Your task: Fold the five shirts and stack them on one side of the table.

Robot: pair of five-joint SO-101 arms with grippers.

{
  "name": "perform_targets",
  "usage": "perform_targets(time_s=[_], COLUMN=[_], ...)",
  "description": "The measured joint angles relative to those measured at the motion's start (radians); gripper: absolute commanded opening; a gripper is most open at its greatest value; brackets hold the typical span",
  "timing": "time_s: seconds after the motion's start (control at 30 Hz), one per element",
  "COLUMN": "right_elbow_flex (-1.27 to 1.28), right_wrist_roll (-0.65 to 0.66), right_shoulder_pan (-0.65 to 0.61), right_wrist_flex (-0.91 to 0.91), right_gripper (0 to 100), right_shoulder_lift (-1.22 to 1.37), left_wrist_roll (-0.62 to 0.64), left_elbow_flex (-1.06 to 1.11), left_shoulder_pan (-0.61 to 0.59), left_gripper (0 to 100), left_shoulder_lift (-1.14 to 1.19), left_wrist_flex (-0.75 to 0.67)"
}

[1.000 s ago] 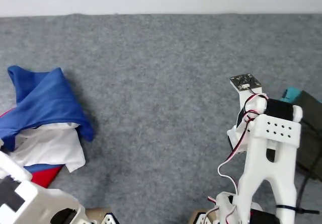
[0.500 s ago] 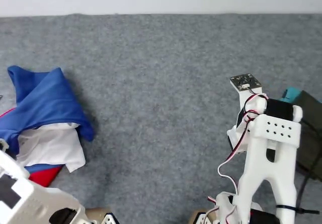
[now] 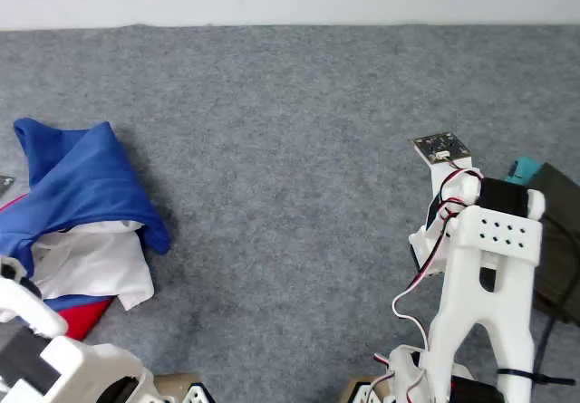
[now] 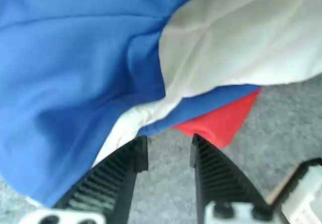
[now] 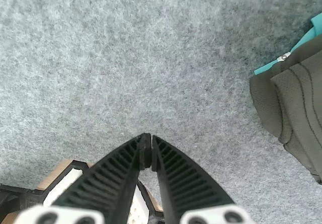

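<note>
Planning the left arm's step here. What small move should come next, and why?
Probably ease the left end effector forward and shut it on the edge of the crumpled blue fabric shirt: it is open, holds nothing, and sits just short of that edge.

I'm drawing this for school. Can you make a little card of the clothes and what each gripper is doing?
Left pile: blue shirt on top, white shirt, red shirt lowest
Right edge: dark shirt, teal cloth beside it
Left gripper: fingers open, empty, by the pile
Right gripper: fingers shut, empty, above grey table
</note>
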Motion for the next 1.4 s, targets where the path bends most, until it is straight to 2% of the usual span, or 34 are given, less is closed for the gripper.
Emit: perform_targets(time_s=[0.27, 0.4, 0.6, 0.8, 1.03, 1.13, 1.4], right_elbow_flex=[0.000, 0.000, 0.000, 0.000, 0.000, 0.000, 0.000], right_wrist_roll=[0.000, 0.000, 0.000, 0.000, 0.000, 0.000, 0.000], right_shoulder_pan=[0.000, 0.000, 0.000, 0.000, 0.000, 0.000, 0.000], right_wrist_flex=[0.000, 0.000, 0.000, 0.000, 0.000, 0.000, 0.000], right_gripper=[0.9, 0.9, 0.9, 0.9, 0.9, 0.9, 0.9], right_shoulder_lift=[0.000, 0.000, 0.000, 0.000, 0.000, 0.000, 0.000], left_wrist_roll=[0.015, 0.034, 0.054, 0.086, 0.095, 0.169, 0.479], left_elbow_flex=[0.130, 0.147, 0.146, 0.147, 0.074, -0.005, -0.307], left_shoulder_pan=[0.000, 0.008, 0.046, 0.077, 0.092, 0.095, 0.098], left_gripper=[15, 15, 14, 1, 1, 1, 1], left_shoulder_lift=[0.000, 0.000, 0.066, 0.095, 0.038, -0.058, -0.233], left_wrist_flex=[-0.227, -0.293, -0.305, -0.315, -0.250, -0.235, -0.227])
